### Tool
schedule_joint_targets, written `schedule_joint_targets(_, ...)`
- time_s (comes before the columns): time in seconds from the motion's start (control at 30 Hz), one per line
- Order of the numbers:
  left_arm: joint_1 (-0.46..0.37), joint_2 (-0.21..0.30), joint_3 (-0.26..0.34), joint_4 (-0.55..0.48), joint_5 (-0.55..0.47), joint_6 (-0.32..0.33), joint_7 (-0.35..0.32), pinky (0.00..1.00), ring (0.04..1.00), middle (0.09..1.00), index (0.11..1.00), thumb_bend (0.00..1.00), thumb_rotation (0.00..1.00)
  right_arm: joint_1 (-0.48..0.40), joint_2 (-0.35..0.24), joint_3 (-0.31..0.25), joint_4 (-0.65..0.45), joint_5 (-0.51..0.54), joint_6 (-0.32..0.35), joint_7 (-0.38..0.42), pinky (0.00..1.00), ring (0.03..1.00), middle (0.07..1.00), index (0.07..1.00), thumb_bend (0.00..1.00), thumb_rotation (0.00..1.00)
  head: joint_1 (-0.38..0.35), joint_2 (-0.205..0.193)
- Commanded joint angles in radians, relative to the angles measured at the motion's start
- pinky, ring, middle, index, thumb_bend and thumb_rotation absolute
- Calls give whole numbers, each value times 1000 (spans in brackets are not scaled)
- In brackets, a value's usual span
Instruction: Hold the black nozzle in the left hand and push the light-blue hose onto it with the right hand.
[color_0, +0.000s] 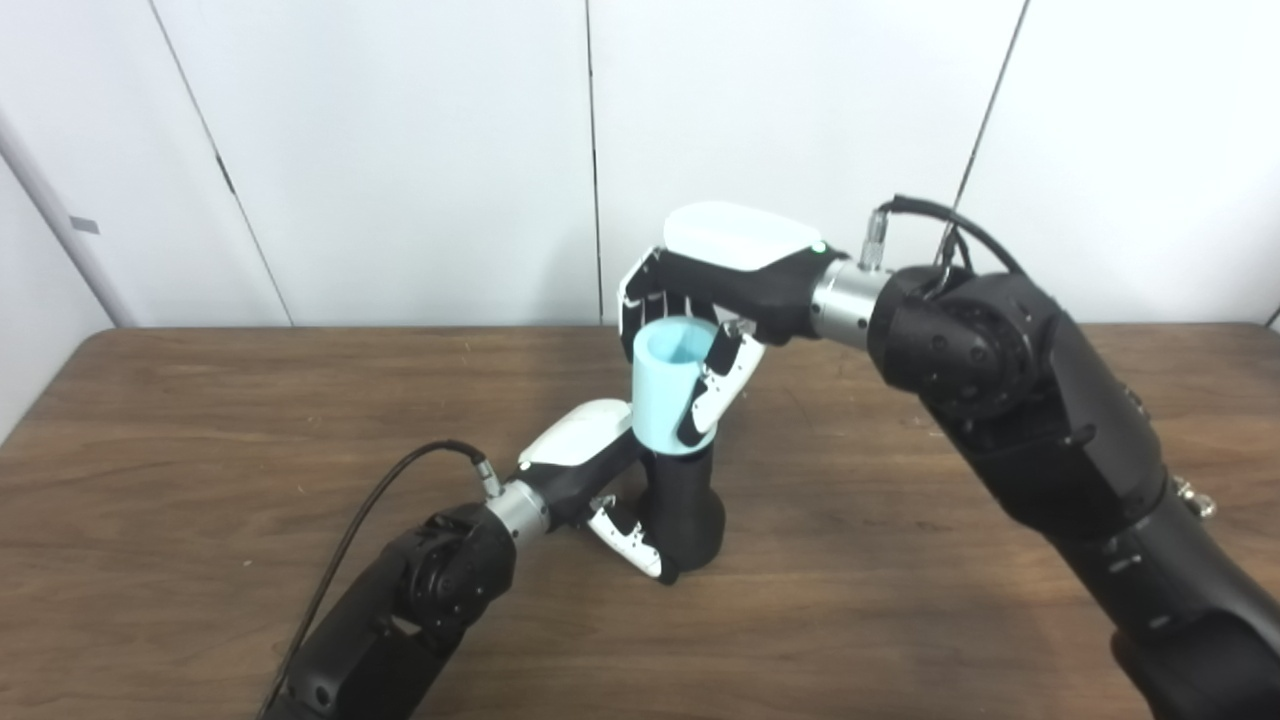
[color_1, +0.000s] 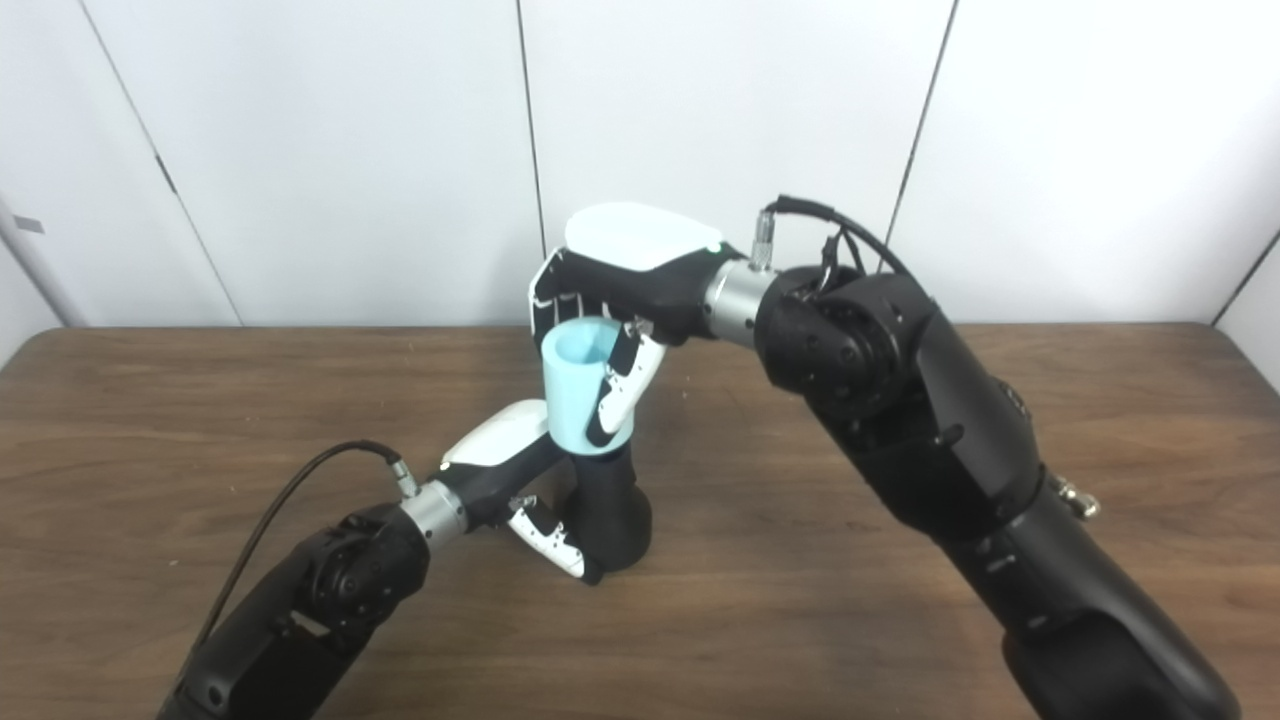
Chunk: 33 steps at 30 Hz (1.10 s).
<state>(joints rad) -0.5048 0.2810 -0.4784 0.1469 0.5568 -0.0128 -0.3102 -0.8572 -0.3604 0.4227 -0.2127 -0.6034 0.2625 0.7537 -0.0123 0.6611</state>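
**Hose seated upright on the nozzle, both hands clamped**

At about seven o'clock from the table's middle, the left hand (color_0: 600, 470) reached in low, its white back plate up and its fingers (color_0: 632, 538) wrapped around the black nozzle (color_0: 688, 510). The nozzle stood upright on the brown wood-grain table (color_0: 200, 450), near its centre. It looked matte and dark, wide and rounded at its base and narrower toward the top, with its long axis vertical.

The light-blue hose (color_0: 662, 392) sat directly on top of the nozzle, its lower edge meeting the black body just above the left hand. It was a short, smooth, thick-walled tube, also with its long axis vertical. Its open round mouth pointed up, at twelve o'clock, and the hollow inside was visible from the head cameras.

The right hand (color_0: 725, 290) came in from three o'clock, above the hose, with its glossy white back plate facing up. Its black-and-white fingers (color_0: 712, 395) curled down the side of the tube and closed on it, the others wrapping behind the rim. The right arm was bulky, black and jointed, with a metal wrist collar and a black cable looping over it.

Behind the table stood plain white wall panels (color_0: 400, 150) with thin dark seams.
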Motion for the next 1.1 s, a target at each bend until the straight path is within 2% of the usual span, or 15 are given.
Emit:
schedule_joint_targets(0.0, 19, -9, -40, 17, 18, 4, -53, 1000, 617, 480, 486, 526, 0, -26, -4, -15, -13, -11, -14, -28, 387, 466, 472, 458, 504, 0, 0, 2)
schedule_joint_targets(0.4, 21, -3, -36, 4, 23, 12, -58, 1000, 618, 479, 486, 526, 0, 7, -31, 8, -10, -26, -20, 4, 394, 476, 468, 454, 504, 0, 0, 12)
schedule_joint_targets(0.83, 24, -1, -32, -7, 23, 23, -65, 1000, 622, 472, 490, 526, 0, -24, -81, 29, -35, -43, 1, 80, 372, 454, 470, 482, 504, 0, -3, 25)
schedule_joint_targets(1.07, 23, 1, -33, -2, 23, 18, -64, 1000, 621, 474, 489, 526, 0, -30, -90, 26, -41, -33, -16, 87, 342, 433, 471, 505, 501, 0, -2, 28)
